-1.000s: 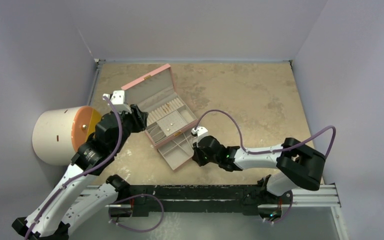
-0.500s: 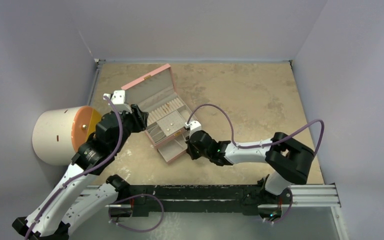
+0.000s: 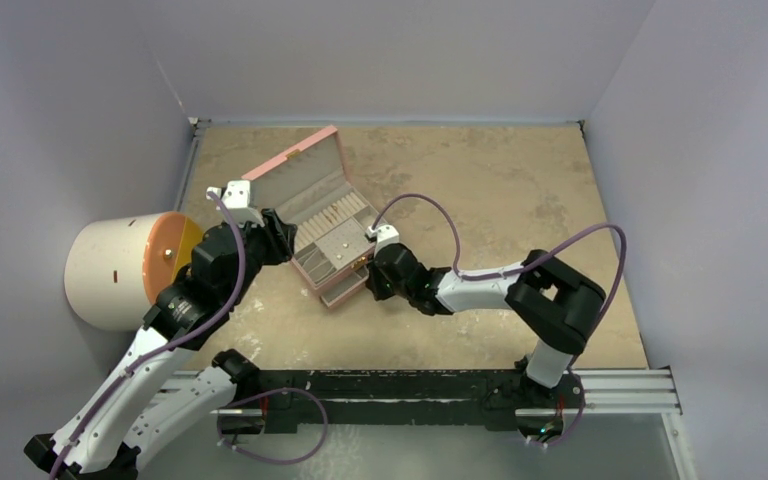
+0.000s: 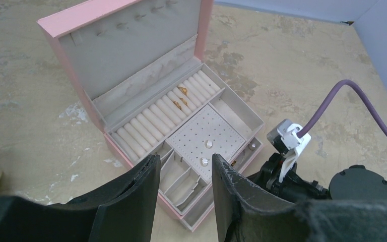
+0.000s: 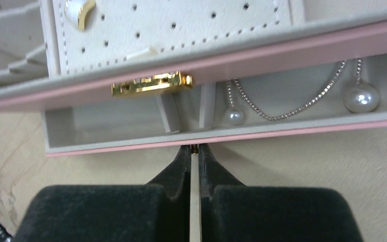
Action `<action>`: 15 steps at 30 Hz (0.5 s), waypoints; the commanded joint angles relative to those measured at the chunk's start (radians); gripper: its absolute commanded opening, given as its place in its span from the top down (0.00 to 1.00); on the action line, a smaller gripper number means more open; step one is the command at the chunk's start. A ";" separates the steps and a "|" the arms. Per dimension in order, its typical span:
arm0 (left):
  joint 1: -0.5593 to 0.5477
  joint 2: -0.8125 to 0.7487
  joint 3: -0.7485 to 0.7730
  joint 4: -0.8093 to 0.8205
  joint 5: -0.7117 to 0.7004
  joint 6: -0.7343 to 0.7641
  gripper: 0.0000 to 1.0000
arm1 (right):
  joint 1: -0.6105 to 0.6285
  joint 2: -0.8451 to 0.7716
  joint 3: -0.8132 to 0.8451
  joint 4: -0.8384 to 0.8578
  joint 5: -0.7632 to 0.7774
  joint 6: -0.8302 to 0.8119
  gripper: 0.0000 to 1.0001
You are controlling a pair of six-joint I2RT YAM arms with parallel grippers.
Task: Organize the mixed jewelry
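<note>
The pink jewelry box (image 3: 290, 172) stands open at the back left, with its low drawer (image 3: 344, 291) pulled out a little. Gold rings (image 4: 181, 96) sit in the ring rolls and small studs (image 4: 205, 153) on the dotted pad. In the right wrist view the drawer holds pearl pieces (image 5: 361, 97) and a thin chain (image 5: 288, 105). My right gripper (image 5: 194, 149) is shut on the tiny gold knob on the drawer front (image 5: 282, 134); it is hidden in the top view (image 3: 372, 279). My left gripper (image 4: 184, 164) is open and empty, hovering at the box's near left side (image 3: 278, 232).
A white cylinder with an orange face (image 3: 120, 270) stands at the left wall beside my left arm. A gold clasp (image 5: 151, 84) sits on the box front above the drawer. Grey walls close in the table on three sides.
My right gripper has moved left toward the box and the drawer has slid most of the way in. The left arm has not moved.
</note>
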 commanded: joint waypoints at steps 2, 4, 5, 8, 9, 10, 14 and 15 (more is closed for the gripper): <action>0.009 -0.003 0.001 0.037 0.002 -0.004 0.58 | -0.044 0.023 0.057 0.132 0.034 0.016 1.00; 0.009 -0.006 0.002 0.035 0.002 -0.004 0.58 | -0.047 0.038 0.061 0.166 0.032 0.018 1.00; 0.010 -0.005 0.002 0.035 0.000 -0.004 0.58 | -0.047 0.044 0.061 0.189 0.027 0.016 1.00; 0.009 -0.006 0.001 0.035 0.000 -0.004 0.58 | -0.047 0.068 0.055 0.276 0.010 -0.005 1.00; 0.009 -0.006 0.002 0.035 0.001 -0.004 0.58 | -0.047 0.076 0.051 0.309 0.009 -0.018 0.99; 0.009 -0.006 0.001 0.035 0.002 -0.004 0.58 | -0.047 0.084 0.047 0.342 0.004 -0.032 0.97; 0.010 -0.008 0.001 0.034 0.001 -0.003 0.58 | -0.046 0.113 0.031 0.454 -0.007 -0.093 0.94; 0.009 -0.009 0.002 0.034 0.000 -0.003 0.58 | -0.046 0.122 0.030 0.473 -0.006 -0.102 0.92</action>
